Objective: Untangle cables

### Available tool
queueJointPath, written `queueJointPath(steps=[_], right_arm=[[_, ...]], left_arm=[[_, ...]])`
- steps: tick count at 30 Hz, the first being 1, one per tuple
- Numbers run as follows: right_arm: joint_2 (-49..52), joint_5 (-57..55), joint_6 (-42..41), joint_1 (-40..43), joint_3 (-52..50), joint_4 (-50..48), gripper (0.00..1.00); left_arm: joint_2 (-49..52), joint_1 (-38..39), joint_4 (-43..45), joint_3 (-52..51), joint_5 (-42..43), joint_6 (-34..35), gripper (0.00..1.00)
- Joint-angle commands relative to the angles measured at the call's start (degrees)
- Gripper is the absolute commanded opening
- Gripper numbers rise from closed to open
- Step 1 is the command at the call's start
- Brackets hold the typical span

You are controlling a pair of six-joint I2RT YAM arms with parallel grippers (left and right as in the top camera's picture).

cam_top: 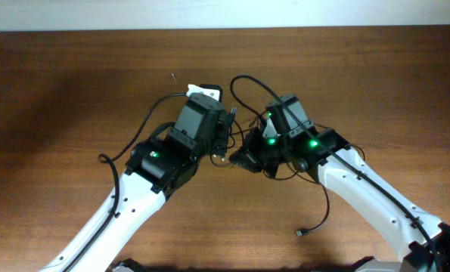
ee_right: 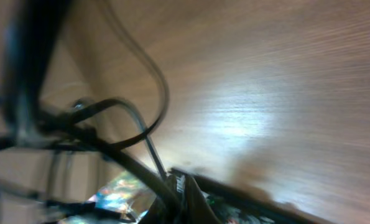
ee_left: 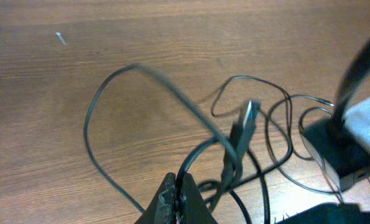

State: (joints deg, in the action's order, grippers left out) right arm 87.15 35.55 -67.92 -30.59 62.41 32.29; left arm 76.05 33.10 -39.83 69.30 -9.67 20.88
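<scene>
Wooden table (cam_top: 58,75) (dark grain), cables (ee_left: 242,124) tangled mid-surface

blurred black cables (ee_right: 135,118) loop over the wooden table (ee_right: 278,87).

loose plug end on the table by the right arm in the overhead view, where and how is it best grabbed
Grip the cord just behind the small plug, coming straight down from above and closing across the cord. It lies flat on the table, apart from the bunched cables, so probably nothing blocks a top approach.
</scene>
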Motion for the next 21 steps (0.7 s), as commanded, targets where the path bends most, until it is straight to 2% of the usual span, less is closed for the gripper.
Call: queueJointPath(steps=[1,3,5,7,10,12,14,16,18,19,20,21], right_arm=[[-0.1,-7.2,3.7,-2.4,-0.1,4.0,0.04],[-0.1,-7.8,4.1,-2.8,-0.1,3.9,0.04],[-0.1,-16.6,4.7,-2.7,-0.1,6.3,0.04],[-0.2,-23.4,5.3,-2.3,-0.1,10.4,0.04],[-1.2,-23.3,18.4,-2.3,0.8,9.2,0.04],[-3.5,-20.3,31.1,-2.3,3.6,9.2,0.04],[-6.8,-16.4,37.9,-2.3,7.7,9.3,0.04],[-10.4,-15.0,39.0,-2.3,9.1,9.0,0.04],[-10.7,-15.0,38.9,-2.3,9.1,9.1,0.04],[-10.7,-15.0,38.6,-2.3,9.1,9.1,0.04],[-10.7,-15.0,38.5,-2.3,9.1,9.1,0.04],[-10.7,-15.0,38.5,-2.3,9.1,9.1,0.04]], left_arm=[[-5.0,-4.1,0.6,0.7,-10.2,7.1,0.00],[-7.5,-6.4,0.8,0.7,-7.5,11.7,0.00],[-9.7,-6.8,0.8,0.7,-4.8,11.7,0.00],[-11.6,-6.8,0.7,0.7,-5.1,7.6,0.00],[-10.6,-6.8,-5.1,0.7,-3.1,6.1,0.00],[-8.3,-6.8,-7.8,0.7,-3.1,7.0,0.00],[-7.5,-6.8,-7.4,0.7,0.2,10.4,0.12],[-7.2,-6.8,-7.9,0.5,4.4,10.3,0.34],[-6.6,-6.8,-9.7,-0.3,6.3,10.4,0.79],[-6.1,-6.8,-9.8,-1.0,9.6,11.7,0.79],[-5.6,-6.8,-9.8,-2.7,11.6,18.7,0.73],[-5.5,-6.8,-9.4,-3.8,11.6,22.0,0.65]])
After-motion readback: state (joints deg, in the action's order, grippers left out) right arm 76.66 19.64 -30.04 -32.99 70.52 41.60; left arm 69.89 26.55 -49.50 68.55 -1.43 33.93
